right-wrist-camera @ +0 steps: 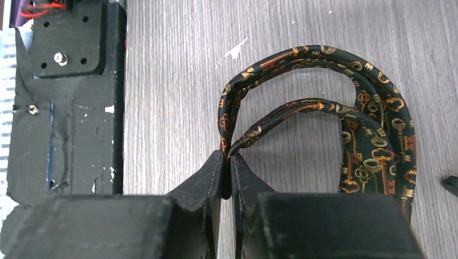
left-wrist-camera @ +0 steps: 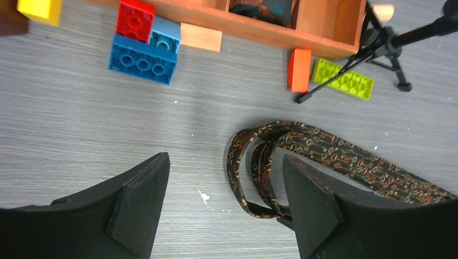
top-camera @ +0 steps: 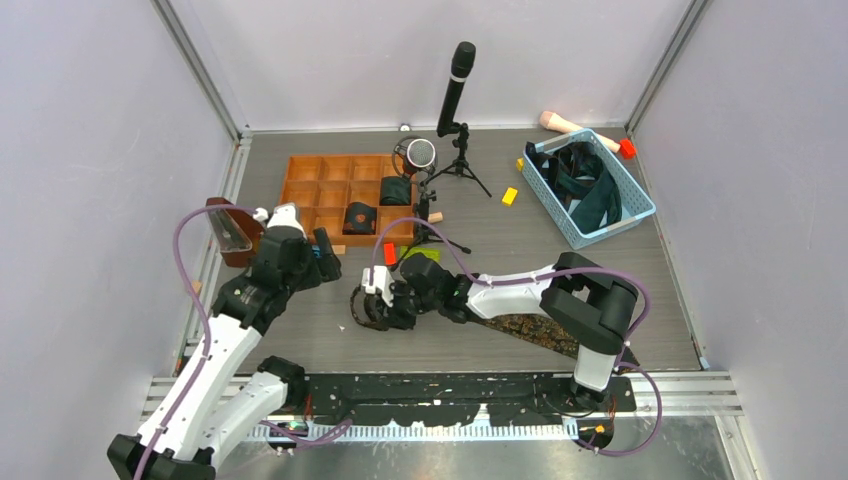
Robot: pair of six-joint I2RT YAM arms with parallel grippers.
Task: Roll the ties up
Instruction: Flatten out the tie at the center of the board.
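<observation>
Well, from where I stand the right claw [right-wrist-camera: 227,178] has its two fingers pressed almost flat together on the patterned tie [right-wrist-camera: 372,162]. It pinches the spot where the fabric's folded layers meet, and two loose loops bulge out past the fingertips. So it has a grip on the first turns of a coil that is not yet tight.

That tie lies on the table [top-camera: 600,300], in the near middle. Its looped end is at the left, right at the tip of the right claw. The long tail runs off to the right, under that arm and roughly along the near edge. As I judge it, rolling has to travel rightward along that axis, from the loops toward the tail.

The left claw [left-wrist-camera: 224,162] hangs wide open with nothing in it, just left of the loops and a little farther back. It is near enough to steady the coil from its open side, but the right claw is the one already on the fabric.

Two rolled ties [top-camera: 360,216] sit in compartments of the wooden tray [top-camera: 300,165] at the far left. More ties lie loose in the blue basket [top-camera: 640,215] at the far right, so I'd say the job is partway along.
</observation>
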